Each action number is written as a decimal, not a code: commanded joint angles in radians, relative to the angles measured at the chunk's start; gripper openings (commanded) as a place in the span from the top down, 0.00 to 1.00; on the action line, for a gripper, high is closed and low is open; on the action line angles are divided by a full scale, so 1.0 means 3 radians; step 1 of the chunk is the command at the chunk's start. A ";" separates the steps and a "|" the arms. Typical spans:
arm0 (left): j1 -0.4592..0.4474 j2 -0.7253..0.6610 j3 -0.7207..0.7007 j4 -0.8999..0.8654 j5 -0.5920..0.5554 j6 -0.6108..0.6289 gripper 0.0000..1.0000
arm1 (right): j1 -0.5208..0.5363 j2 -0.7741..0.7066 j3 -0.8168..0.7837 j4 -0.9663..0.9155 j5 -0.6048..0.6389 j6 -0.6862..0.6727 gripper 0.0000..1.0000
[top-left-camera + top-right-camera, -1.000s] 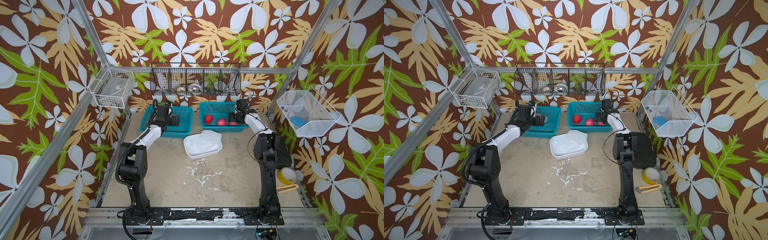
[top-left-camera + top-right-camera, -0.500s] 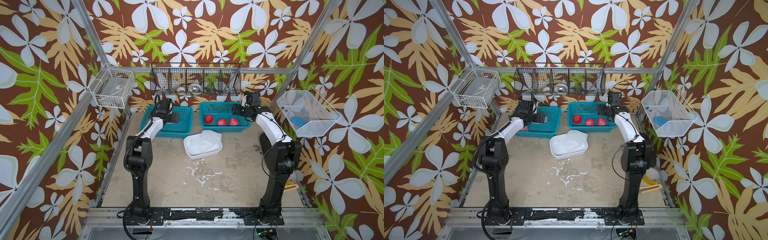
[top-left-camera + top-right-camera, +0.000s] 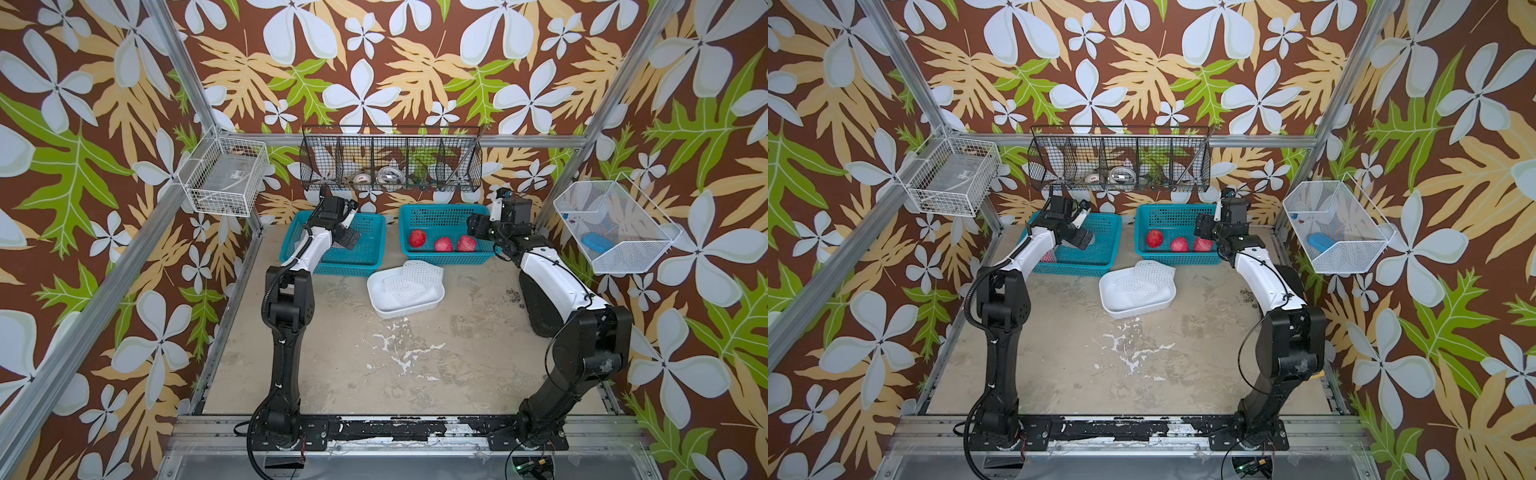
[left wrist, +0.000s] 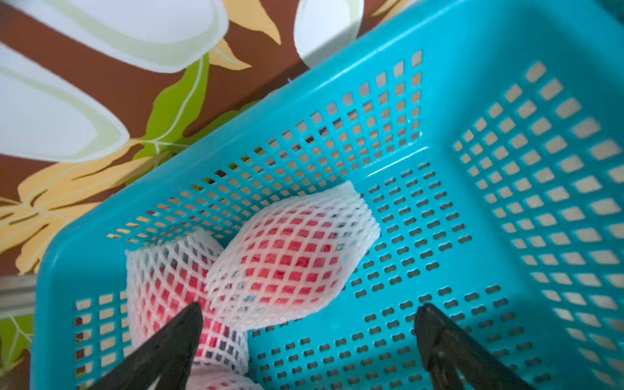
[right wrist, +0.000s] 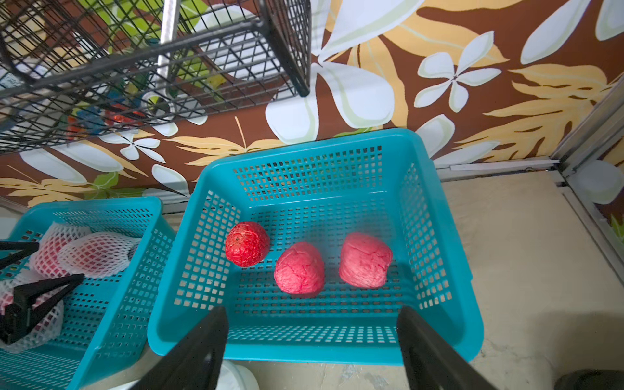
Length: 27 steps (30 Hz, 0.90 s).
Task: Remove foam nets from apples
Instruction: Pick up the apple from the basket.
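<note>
Three bare red apples [image 3: 443, 244] [image 5: 299, 267] lie in the right teal basket [image 3: 440, 259] [image 5: 314, 351]. My right gripper [image 3: 478, 226] [image 5: 311, 310] hangs open and holds nothing, above that basket's near right rim. In the left teal basket [image 3: 365, 266] [image 4: 489, 236] lie apples still in white foam nets [image 4: 290, 256] [image 5: 98, 253]. My left gripper [image 3: 349, 239] [image 4: 309, 309] is open over them, one fingertip [image 4: 189, 324] just beside a netted apple [image 4: 169, 280]. Several loose foam nets [image 3: 411, 278] [image 3: 1144, 276] lie in a white tray [image 3: 386, 309].
A black wire basket [image 3: 390, 160] hangs on the back wall just above both teal baskets. White wire baskets hang on the left wall [image 3: 226, 178] and on the right wall [image 3: 615, 226]. The tray sits on the beige floor [image 3: 374, 365] in front of the teal baskets.
My right gripper has drawn back and up out of the right basket, uncovering the third apple. The right arm's elbow has risen. The left gripper stays over the left basket.
</note>
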 commanded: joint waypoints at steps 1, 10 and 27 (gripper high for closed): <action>0.0007 0.0041 0.0046 -0.0162 -0.0062 0.0665 0.00 | 0.0009 0.0015 0.0015 0.0155 -0.0079 0.0077 0.19; 0.0010 0.0041 0.0035 0.0033 -0.0045 0.1251 0.00 | 0.0011 0.0081 0.0029 0.0188 -0.0148 0.0102 0.19; 0.0067 0.0447 0.0339 -0.0031 0.0055 0.1565 0.00 | 0.0008 0.0057 -0.0077 0.0283 -0.0226 0.0184 0.19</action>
